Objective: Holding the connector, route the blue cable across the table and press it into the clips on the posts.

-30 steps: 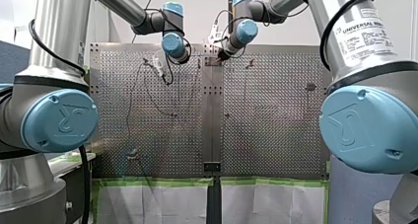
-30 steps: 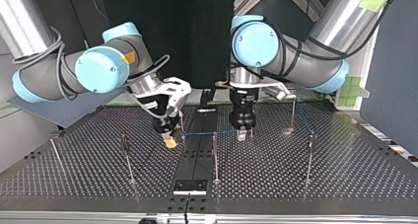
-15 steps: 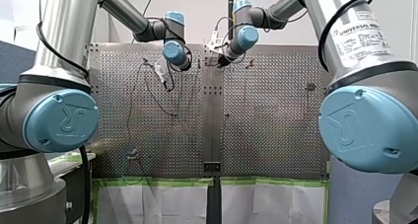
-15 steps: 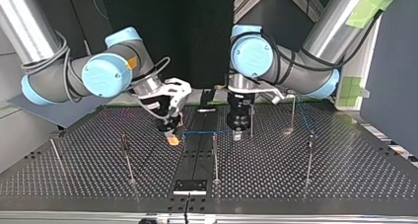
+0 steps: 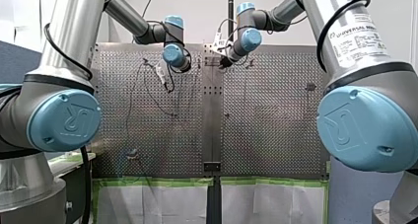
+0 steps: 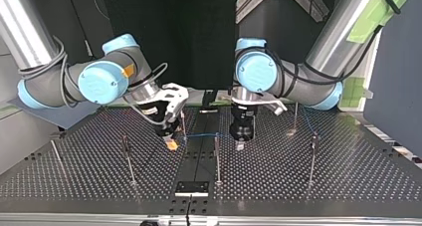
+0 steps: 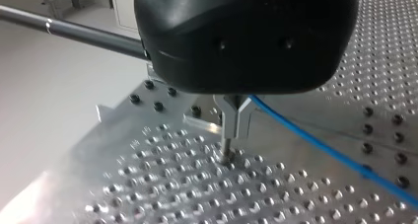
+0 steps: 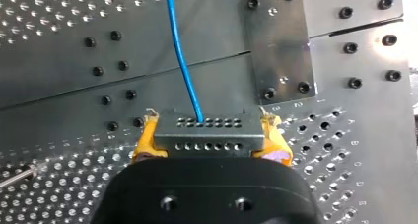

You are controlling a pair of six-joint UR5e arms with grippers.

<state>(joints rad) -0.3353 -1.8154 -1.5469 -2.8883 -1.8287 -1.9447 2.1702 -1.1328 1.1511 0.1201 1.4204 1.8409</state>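
Jaws on the right gripper (image 8: 207,133) are clamped hard on the connector (image 8: 207,145). That's the grey block w/ two rows of small holes. It sits crosswise, w/ a yellow pad (image 8: 146,141) pinched on each end and no gap on either side. You can see the blue cable (image 8: 181,61) leave the connector's far face at about the middle. It runs straight ahead of the gripper, over the plates of the table (image 8: 59,100).

Same thing in the top view from across. The right gripper sits left of centre, tilted, w/ its yellow tip low over the table; touching or not, can't tell. From there the blue cable goes roughly level past a thin post (image 6: 183,127) just beside that gripper. It then reaches the left gripper (image 6: 240,145), which hangs upright just right of the centre strip.

In the left wrist view the metal fingers (image 7: 231,116) are drawn together under the black body, pretty much no daylight btw them. The cable comes out from them up near the body and slants away low over the table. So closed around the cable, afaict. A thin metal pin under them meets the table, but I can't tell if it's fingertip or post.

Past the left gripper, a faint blue line heads toward the far-right post (image 6: 313,154) in the top view. Can't tell if it's in the clip there. The centre post (image 6: 217,159) stands on the camera side of the cable.
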